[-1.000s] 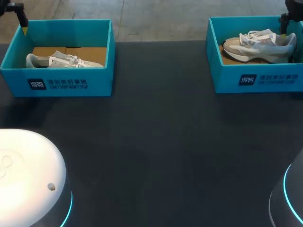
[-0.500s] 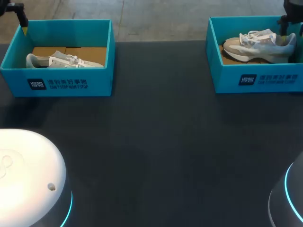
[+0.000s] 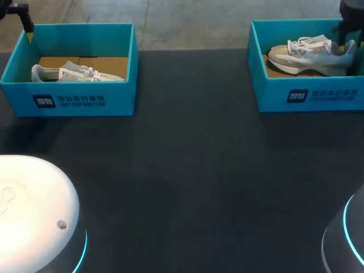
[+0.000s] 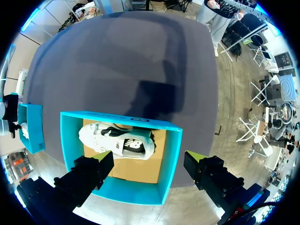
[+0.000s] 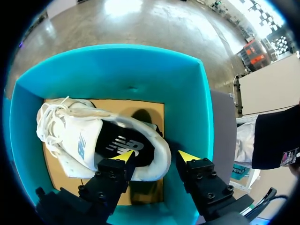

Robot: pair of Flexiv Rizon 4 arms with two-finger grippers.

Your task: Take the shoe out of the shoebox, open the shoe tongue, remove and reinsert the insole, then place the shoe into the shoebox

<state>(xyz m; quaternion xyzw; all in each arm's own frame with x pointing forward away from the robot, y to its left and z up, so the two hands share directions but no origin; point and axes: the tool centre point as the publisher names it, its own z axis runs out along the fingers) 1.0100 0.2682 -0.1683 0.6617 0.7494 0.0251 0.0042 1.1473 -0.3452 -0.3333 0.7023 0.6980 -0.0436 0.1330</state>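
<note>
Cardboard in smooth teal formed both open boxes on the dark, matte table (image 3: pixel 187 170), each a straight-walled rectangle. I had the right gripper (image 5: pixel 156 157) down inside the right shoebox (image 5: pixel 117 65), its yellow-tipped fingers spread and straddling the heel of the right shoe (image 5: pixel 84 136). One tip sat over the black lining of the shoe's mouth and the other outside the rounded heel rim, close to the box's side wall. I could not see either tip pressing the shoe. That shoe rested on the brown floor (image 5: pixel 150 112) of the box, white mesh with smooth panels, its laces bunched at the end away from the fingers. It took up most of the box's length, leaving little room between heel and wall. In the head view the right shoe (image 3: pixel 307 54) sat in the right shoebox (image 3: pixel 273 94) by the table's far right corner, with the right gripper (image 3: pixel 344 40) at its heel. The left gripper (image 4: pixel 146 159) hung above the edge of the left shoebox (image 4: pixel 168 164), fingers wide apart and holding nothing. The left shoe (image 4: pixel 117 140) rested inside, with bare brown card beside it. The two boxes stood well apart along the table's far edge, with a broad stretch of flat tabletop between them.
</note>
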